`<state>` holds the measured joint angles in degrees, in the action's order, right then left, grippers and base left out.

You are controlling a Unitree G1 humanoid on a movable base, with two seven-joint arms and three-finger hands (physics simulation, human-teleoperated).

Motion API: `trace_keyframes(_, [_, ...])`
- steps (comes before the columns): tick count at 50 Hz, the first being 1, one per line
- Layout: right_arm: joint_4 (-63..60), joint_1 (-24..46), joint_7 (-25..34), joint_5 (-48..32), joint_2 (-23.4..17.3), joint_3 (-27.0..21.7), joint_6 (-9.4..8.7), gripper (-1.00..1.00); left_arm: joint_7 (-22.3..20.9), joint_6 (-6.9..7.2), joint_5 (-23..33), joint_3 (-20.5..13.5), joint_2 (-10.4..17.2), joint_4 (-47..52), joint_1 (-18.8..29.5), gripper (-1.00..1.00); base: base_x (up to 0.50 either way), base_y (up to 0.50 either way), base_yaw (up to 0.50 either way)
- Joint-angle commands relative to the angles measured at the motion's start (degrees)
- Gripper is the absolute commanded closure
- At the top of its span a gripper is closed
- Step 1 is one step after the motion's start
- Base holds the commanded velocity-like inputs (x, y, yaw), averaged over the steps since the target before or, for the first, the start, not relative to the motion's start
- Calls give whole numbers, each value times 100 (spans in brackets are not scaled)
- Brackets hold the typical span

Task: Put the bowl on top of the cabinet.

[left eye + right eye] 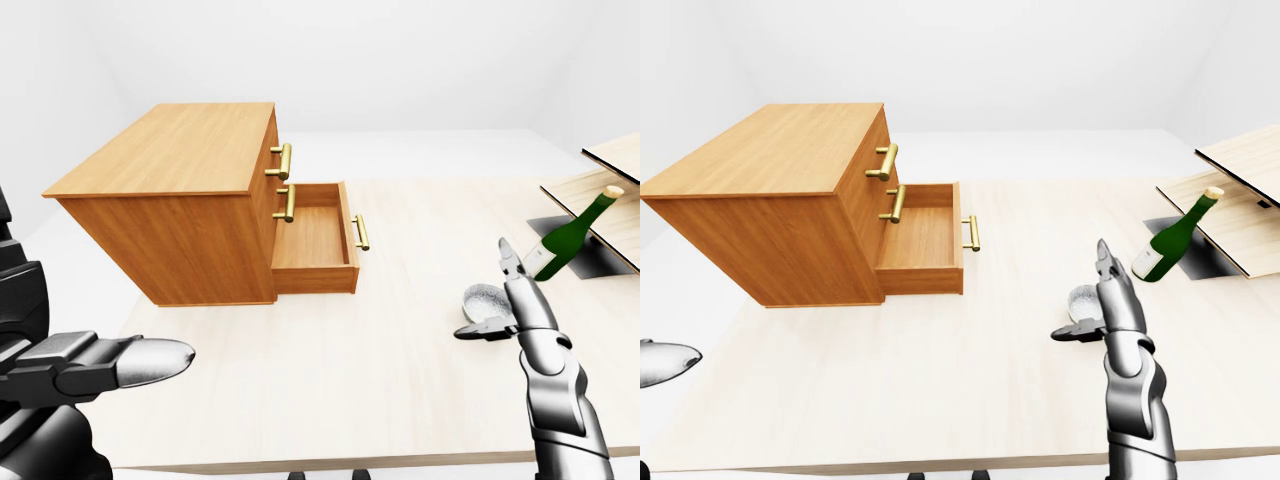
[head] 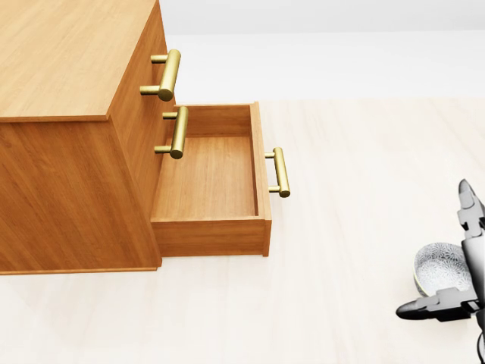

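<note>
The bowl (image 2: pixel 441 271) stands on the table (image 1: pixel 380 350), at the right side of the head view, well apart from the cabinet (image 1: pixel 180 190). It is small, pale and has a pattern. The top of the cabinet carries nothing.

The right hand (image 1: pixel 522 318) is at the bowl with its fingers spread. One finger points up beside the bowl's right side, and the thumb reaches to the left just below the bowl. The fingers do not close on it, so the hand is released.

The left hand (image 1: pixel 90 365) shows at the lower left of the left-eye view, with fingers stretched out to the right and nothing in them.

The lowest drawer (image 2: pixel 208 178) of the cabinet is pulled out and is bare inside.

A green bottle (image 1: pixel 570 238) stands tilted at the right side of the table, near a wooden shelf (image 1: pixel 1240 200).
</note>
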<state>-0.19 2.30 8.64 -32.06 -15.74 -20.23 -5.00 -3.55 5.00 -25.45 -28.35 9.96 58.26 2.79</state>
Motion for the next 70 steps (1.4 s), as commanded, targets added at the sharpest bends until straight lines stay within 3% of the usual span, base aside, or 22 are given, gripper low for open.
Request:
trace_keyframes(1, [192, 31, -87, 8, -63, -14, 0, -100, 1, 0, -6, -9, 0, 14, 9, -100, 0, 0, 0])
trace_keyframes(70, [2352, 525, -1163, 57, -556, 312, 0, -100, -134, 0, 210, 124, -86, -20, -54, -100, 0, 0, 0])
